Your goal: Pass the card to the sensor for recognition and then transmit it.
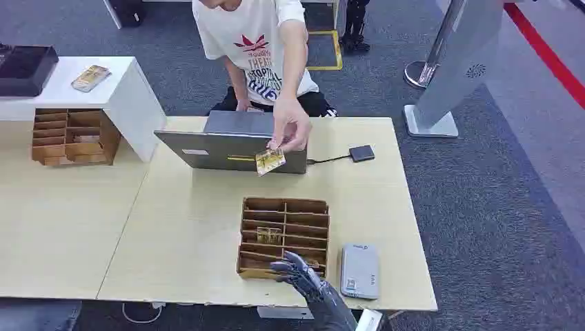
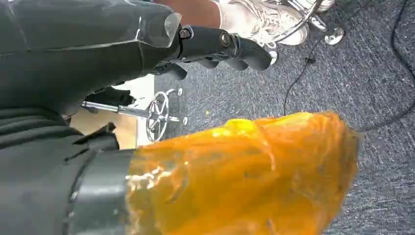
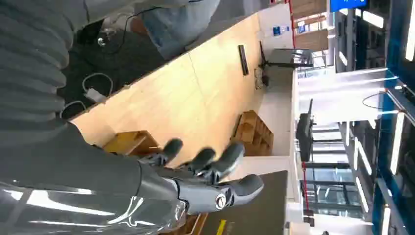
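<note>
Gold card [image 1: 270,161] held by a person's hand [image 1: 291,125] above the laptop [image 1: 234,146]; right robot hand [image 1: 298,269] empty, fingers apart, at the surface's [image 1: 186,227] near edge.

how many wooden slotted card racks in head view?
2. One rack sits on the near table in front of the right hand, beside the grey sensor. The other rack stands at far left under the white shelf. More could lie outside the frame.

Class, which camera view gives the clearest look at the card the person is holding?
The head view: the card hangs from the person's hand in front of the laptop. I cannot make the card out in either wrist view.
</note>
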Tool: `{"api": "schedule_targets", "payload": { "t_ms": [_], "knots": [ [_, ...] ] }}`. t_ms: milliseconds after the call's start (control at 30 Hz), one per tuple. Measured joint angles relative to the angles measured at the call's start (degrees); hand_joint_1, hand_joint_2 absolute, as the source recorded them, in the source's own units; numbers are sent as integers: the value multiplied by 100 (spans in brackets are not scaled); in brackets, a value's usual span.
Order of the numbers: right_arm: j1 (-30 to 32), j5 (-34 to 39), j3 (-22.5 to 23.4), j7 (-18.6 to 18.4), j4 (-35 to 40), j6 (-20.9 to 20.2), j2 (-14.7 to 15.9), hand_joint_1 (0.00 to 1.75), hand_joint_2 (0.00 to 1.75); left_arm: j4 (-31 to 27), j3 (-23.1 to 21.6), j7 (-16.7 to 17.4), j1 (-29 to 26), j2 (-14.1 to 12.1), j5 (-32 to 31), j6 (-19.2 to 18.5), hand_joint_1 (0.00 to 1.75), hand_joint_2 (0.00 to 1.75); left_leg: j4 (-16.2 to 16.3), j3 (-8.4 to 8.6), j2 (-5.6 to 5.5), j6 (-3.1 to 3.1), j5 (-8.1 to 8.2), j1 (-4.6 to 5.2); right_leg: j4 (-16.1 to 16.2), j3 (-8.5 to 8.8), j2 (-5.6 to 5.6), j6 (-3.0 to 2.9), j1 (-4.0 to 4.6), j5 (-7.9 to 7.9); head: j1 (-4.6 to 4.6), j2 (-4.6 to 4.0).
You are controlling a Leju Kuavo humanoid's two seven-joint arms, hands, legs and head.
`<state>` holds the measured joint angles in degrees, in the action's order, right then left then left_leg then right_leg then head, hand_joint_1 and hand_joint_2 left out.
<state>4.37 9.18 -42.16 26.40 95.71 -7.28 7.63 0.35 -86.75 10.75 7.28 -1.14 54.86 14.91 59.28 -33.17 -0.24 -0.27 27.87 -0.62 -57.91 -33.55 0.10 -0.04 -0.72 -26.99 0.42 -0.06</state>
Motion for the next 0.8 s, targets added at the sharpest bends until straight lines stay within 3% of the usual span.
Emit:
{"api": "schedule_targets", "payload": {
  "t_ms": [167, 400, 600, 667, 800],
  "knots": [
    [-7, -130, 52, -111, 98, 93, -4, 0, 175, 0, 0, 0, 1, -7, 24, 0, 0, 0, 0, -1, 0, 0, 0, 0, 0, 0, 0, 0, 0, 0, 0, 0],
    [-504, -1827, 293, -1076, 431, 1212, -219, 0, 175, 0, 0, 142, 21, -24, 52, 0, 0, 0, 0, 3, 4, -2, -5, 0, -2, 0, 3, -2, 0, 4, 0, 2],
    [-1042, -4200, 300, -1942, 488, 2174, -419, 0, 175, 0, -6, 557, 38, 20, -67, 0, 0, 0, 0, 2, 3, -3, -7, 0, -3, 2, 4, -6, 0, 7, 0, 0],
    [-1234, -5651, 267, -2445, 492, 2504, -533, 0, 175, 0, -31, 804, 52, 72, -188, 0, 0, 0, 1, 2, 3, -3, -7, 0, -3, 1, 4, -6, 0, 7, 0, 0],
    [-1587, -7474, 208, -3025, 479, 2769, -737, 0, 175, 0, -59, 1089, 79, 171, -435, 0, 0, 0, 1, 2, 2, -3, -6, 0, -3, 1, 4, -5, 0, 6, 0, 0]
  ]
}}
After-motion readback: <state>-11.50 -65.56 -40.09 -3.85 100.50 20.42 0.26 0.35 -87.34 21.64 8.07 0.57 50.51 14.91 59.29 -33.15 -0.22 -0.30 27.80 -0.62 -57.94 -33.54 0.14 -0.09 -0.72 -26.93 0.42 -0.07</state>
